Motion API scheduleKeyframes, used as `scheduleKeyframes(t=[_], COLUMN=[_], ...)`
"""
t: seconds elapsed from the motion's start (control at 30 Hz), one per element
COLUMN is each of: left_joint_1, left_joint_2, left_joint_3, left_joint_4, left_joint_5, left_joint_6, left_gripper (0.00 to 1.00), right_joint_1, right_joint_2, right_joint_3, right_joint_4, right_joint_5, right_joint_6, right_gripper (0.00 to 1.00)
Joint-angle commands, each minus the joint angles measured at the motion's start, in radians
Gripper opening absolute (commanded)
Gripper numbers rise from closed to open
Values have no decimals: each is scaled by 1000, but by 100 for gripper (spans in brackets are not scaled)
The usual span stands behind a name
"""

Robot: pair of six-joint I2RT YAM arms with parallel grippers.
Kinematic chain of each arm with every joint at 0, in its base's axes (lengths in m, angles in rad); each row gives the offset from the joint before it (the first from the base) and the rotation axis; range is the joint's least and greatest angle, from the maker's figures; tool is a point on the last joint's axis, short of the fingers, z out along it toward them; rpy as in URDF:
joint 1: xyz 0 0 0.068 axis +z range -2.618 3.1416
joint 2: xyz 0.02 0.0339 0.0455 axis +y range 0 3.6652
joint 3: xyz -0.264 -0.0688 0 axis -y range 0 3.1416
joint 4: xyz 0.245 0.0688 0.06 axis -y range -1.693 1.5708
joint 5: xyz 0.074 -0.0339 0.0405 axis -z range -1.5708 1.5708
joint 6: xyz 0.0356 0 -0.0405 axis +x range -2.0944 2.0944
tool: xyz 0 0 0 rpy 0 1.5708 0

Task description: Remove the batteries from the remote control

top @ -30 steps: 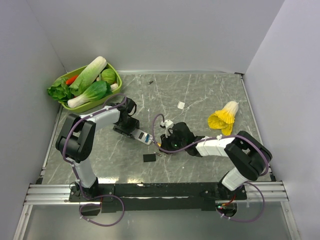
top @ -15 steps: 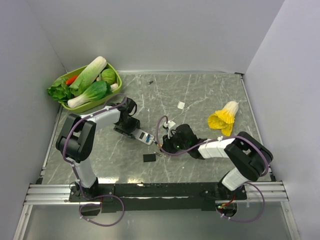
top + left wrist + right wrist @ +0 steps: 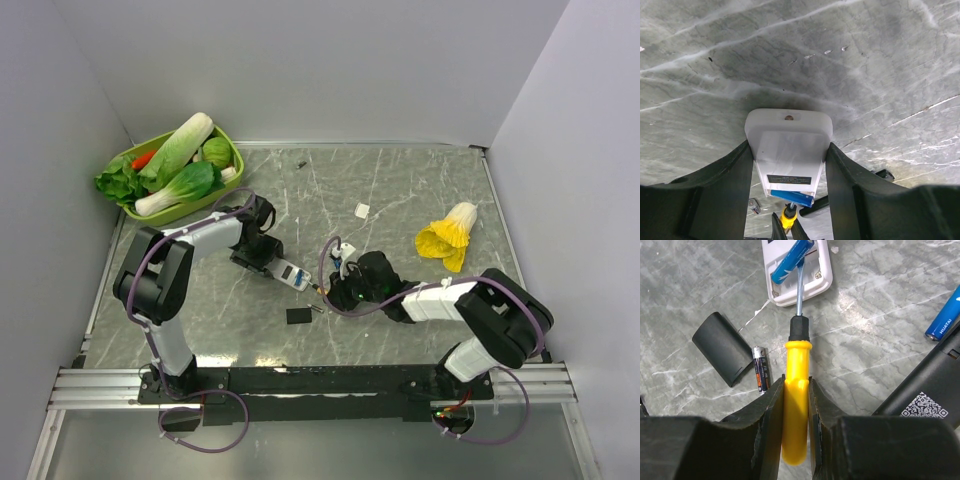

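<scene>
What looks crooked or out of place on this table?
The blue battery lies slantwise across the open compartment of the white remote instead of seated straight, with the tip of the yellow screwdriver against it. Nearby, a black cover and a loose dark battery lie on the table.

grey marbled surface (image 3: 420,175) with pale veins, plain white walls (image 3: 320,70) boxing it in along the far, left and right edges, silver metal rail (image 3: 100,385) running along the near edge, soft even light, pretty mild shadows
</scene>
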Motion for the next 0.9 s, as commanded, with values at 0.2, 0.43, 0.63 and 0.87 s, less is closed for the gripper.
scheduleKeyframes(t=[0.2, 0.43, 0.63, 0.87], left_joint_1=[-14, -14, -16, -17], left_joint_2=[73, 73, 79, 85], left_joint_3=[-22, -23, -26, 26], left_joint_4=[11, 12, 23, 5], left_joint_5=[1, 0, 6, -22], left_joint_6=[-10, -7, -4, 39], left_gripper=[1, 1, 1, 1], right_joint_1=[14, 31, 42, 41], right_joint_2=[-121, -118, -126, -164], right_joint_3=[0, 1, 23, 32], right_joint_4=[52, 43, -26, -80], right_joint_5=[-88, -108, -50, -8], right_joint_6=[-59, -52, -51, -9], right_gripper=[0, 0, 0, 0])
